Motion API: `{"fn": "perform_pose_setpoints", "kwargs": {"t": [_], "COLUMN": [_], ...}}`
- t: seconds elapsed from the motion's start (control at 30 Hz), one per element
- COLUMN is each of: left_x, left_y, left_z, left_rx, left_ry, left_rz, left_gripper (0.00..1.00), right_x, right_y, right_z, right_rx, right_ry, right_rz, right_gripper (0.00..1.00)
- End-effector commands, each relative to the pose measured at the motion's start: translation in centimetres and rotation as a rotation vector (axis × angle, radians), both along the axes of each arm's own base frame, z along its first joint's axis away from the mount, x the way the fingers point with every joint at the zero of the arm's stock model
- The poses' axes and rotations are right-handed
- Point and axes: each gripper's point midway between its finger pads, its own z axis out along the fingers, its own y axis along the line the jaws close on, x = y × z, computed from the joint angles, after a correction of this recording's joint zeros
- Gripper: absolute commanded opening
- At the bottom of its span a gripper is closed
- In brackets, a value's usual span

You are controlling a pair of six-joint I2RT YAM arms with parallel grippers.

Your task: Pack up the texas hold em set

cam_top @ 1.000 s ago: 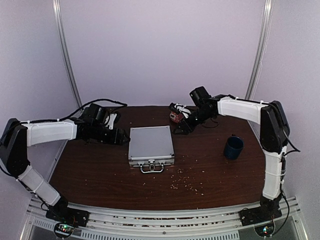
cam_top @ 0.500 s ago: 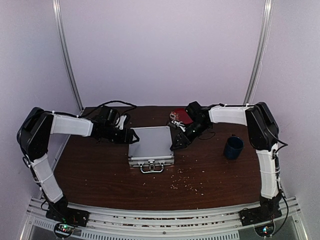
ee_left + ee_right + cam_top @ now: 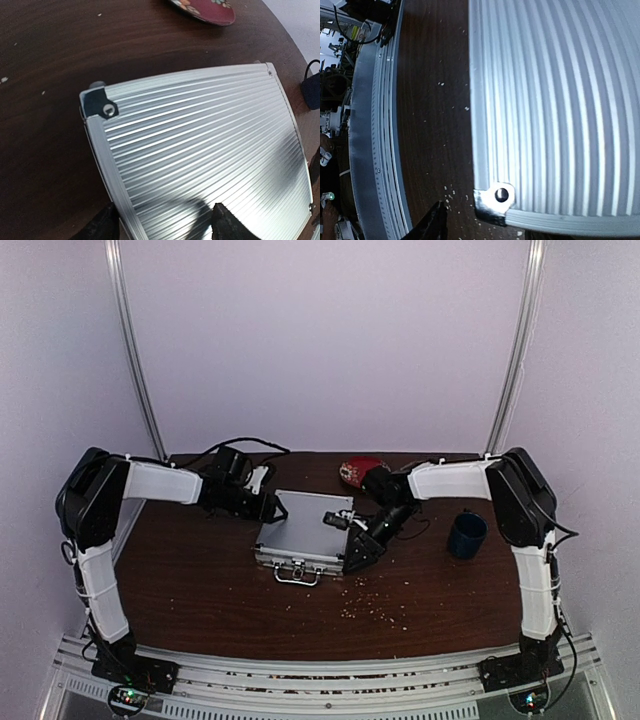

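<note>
The texas hold em set shows only as its silver ribbed case (image 3: 303,528), lying shut on the brown table with its handle (image 3: 297,575) toward the front. My left gripper (image 3: 268,508) is at the case's left edge. In the left wrist view the case (image 3: 200,150) fills the frame and the gripper (image 3: 165,226) is open, one finger beside the edge and one over the lid. My right gripper (image 3: 358,548) is at the front right corner of the case (image 3: 555,100). It (image 3: 485,231) is open, with one finger on the table clear of that corner and the other hidden.
A red round plate (image 3: 358,470) lies behind the case near the table's back edge. A dark blue mug (image 3: 466,535) stands to the right. Pale crumbs (image 3: 375,605) are scattered over the table in front of the case. The metal frame rail (image 3: 370,150) runs along the near edge.
Both arms have swung in to the case: the left to its left edge with narrower jaws, the right from the plate to its front right corner. The case has turned slightly.
</note>
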Motion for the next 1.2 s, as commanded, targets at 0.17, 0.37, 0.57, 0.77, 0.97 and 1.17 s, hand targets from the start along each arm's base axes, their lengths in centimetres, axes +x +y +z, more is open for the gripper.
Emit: {"fn": "perform_pose_setpoints", "kwargs": {"t": [0.17, 0.37, 0.57, 0.77, 0.97, 1.17], "left_x": [-6.1, -7.3, -5.7, -5.0, -11.0, -17.0], "left_y": [-9.7, -11.3, -9.7, -4.3, -2.1, -1.6], "left_z": [1.8, 2.1, 4.1, 10.9, 10.1, 6.7], "left_rx": [-0.110, -0.136, -0.039, 0.050, -0.022, -0.063], "left_ry": [-0.042, -0.037, -0.131, -0.333, -0.259, -0.138], "left_rz": [-0.410, -0.465, -0.339, -0.118, -0.180, -0.311], "left_gripper": [0.62, 0.60, 0.66, 0.77, 0.73, 0.72], "right_x": [-7.7, -9.9, -10.6, -11.8, -9.7, 0.9], "right_y": [1.8, 2.0, 0.5, -2.9, -4.5, -4.6], "right_z": [2.0, 1.9, 1.8, 2.9, 5.9, 9.3], "right_rx": [0.033, 0.010, -0.046, -0.111, -0.083, -0.013], "right_ry": [-0.062, -0.096, -0.125, -0.164, -0.219, -0.406], "right_rz": [0.209, 0.258, 0.293, 0.337, 0.275, -0.062], "right_gripper": [0.52, 0.52, 0.52, 0.52, 0.52, 0.52]}}
